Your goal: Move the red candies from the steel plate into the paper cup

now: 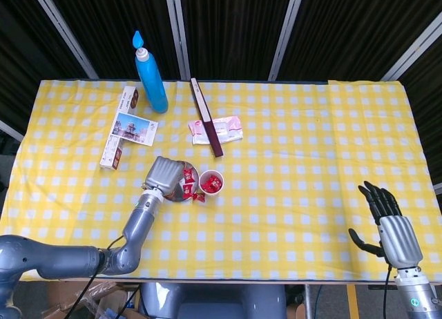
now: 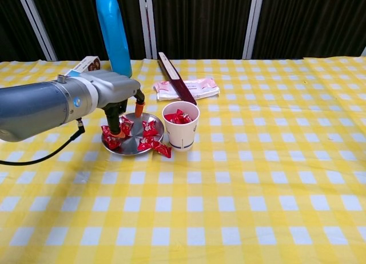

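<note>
Just right of the left robot hand stands the paper cup, white with a blue mark, holding several red candies heaped near its rim. Directly beneath that hand lies the steel plate, a shallow round dish carrying more red-wrapped candies: some under the orange fingertips, one near the plate's middle, and two at its right edge spilling toward the foot of the cup. The fingers point down over the plate's left half, one tip touching or nearly touching a candy; whether anything is actually pinched cannot be told. From the head view the hand covers the left part of the plate, with the cup just beside it. Far off on the opposite side, the right robot hand hovers above the tabletop with fingers spread and holding nothing.
</note>
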Controlling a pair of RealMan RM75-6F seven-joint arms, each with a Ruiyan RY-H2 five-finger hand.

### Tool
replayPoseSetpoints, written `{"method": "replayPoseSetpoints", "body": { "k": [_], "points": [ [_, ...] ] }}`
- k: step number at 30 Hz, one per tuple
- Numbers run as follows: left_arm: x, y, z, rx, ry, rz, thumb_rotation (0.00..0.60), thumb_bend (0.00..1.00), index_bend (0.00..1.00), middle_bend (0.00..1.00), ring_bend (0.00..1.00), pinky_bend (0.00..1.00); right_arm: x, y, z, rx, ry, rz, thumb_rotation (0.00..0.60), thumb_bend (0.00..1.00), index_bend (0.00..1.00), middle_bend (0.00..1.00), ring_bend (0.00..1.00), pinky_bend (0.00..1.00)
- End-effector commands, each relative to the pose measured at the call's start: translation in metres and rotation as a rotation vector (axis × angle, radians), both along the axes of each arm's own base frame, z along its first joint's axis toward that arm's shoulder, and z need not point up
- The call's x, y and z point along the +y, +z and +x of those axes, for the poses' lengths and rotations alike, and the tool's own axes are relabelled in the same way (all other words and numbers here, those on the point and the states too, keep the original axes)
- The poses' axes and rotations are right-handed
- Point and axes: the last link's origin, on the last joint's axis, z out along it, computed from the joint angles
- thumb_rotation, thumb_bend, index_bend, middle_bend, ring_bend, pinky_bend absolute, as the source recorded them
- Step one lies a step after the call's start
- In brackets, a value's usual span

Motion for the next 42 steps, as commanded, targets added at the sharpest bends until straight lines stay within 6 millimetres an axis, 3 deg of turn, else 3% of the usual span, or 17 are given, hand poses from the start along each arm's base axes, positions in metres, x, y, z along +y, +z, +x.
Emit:
{"method": "replayPoseSetpoints", "body": {
  "k": [1, 23, 28, 34, 42],
  "points": [
    [-0.001, -0.007, 0.001, 0.052, -0.076, -0.036, 0.6, 0.25, 0.39, 0.9, 1.0, 1.0, 0.0, 0.0, 0.0, -0.001, 0.0, 0.0, 0.6, 0.39, 0.0, 0.0, 0.0, 0.0],
    [-0.005, -0.032, 0.002, -0.014, -0.109, -0.095, 0.6, 0.28, 0.43, 0.9, 1.0, 1.0, 0.0, 0.0, 0.0, -0.003, -0.001, -0.001, 0.6, 0.39, 0.0, 0.0, 0.0, 0.0],
    [-0.007, -0.035, 0.001, -0.013, -0.109, -0.103, 0.6, 0.33, 0.49, 0.9, 1.0, 1.0, 0.0, 0.0, 0.0, -0.004, 0.0, -0.001, 0.6, 0.39, 0.0, 0.0, 0.0, 0.0],
    [-0.006, -0.032, -0.004, -0.008, -0.1, -0.098, 0.6, 0.4, 0.56, 0.91, 1.0, 1.0, 0.0, 0.001, 0.0, -0.004, 0.001, -0.001, 0.6, 0.39, 0.0, 0.0, 0.0, 0.0],
    [-0.002, -0.013, -0.002, -0.049, -0.094, -0.067, 0.6, 0.41, 0.56, 0.9, 1.0, 1.0, 0.0, 0.0, 0.0, -0.004, 0.001, -0.002, 0.6, 0.39, 0.0, 0.0, 0.0, 0.0]
  ]
}}
